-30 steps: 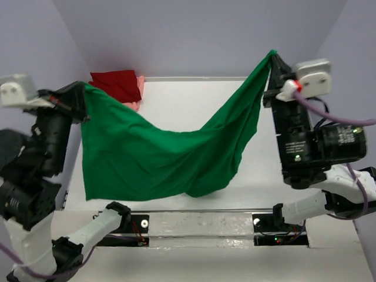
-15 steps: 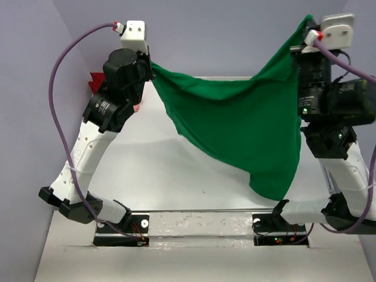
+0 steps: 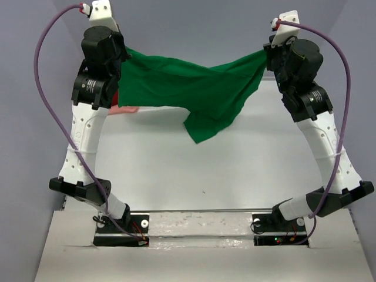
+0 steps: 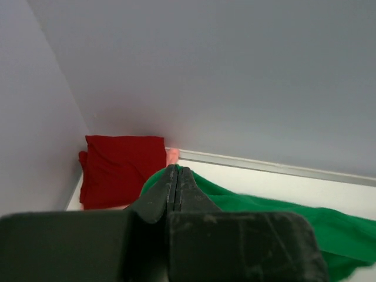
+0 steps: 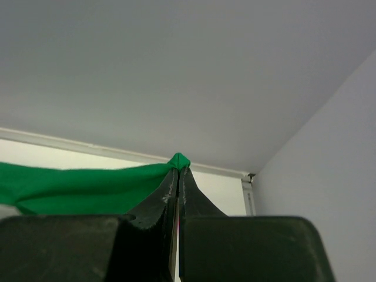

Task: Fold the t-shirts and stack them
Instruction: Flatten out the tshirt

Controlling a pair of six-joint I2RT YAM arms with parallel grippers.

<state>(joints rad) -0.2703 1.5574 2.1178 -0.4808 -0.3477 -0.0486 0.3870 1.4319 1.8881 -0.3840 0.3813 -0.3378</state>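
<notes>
White desk [image 3: 205, 170], pale lilac walls [image 3: 200, 29] on three sides. Green t-shirt [image 3: 194, 88] is off the surface, strung in the air over the far half of the desk. It sags between the arms, with one loose flap hanging near the middle. Left pincer [image 4: 178, 171] clenched on its left end, right pincer [image 5: 177, 171] clenched on its right end. Dark red t-shirt [image 4: 120, 167] folded in the far-left corner. An edge of the salmon pink t-shirt [image 3: 124, 109] shows just beside it.

one green shirt [image 3: 188, 88]; one red shirt [image 4: 120, 167]; one pink shirt [image 3: 126, 109]; two grippers [image 4: 178, 171] [image 5: 178, 170]
</notes>
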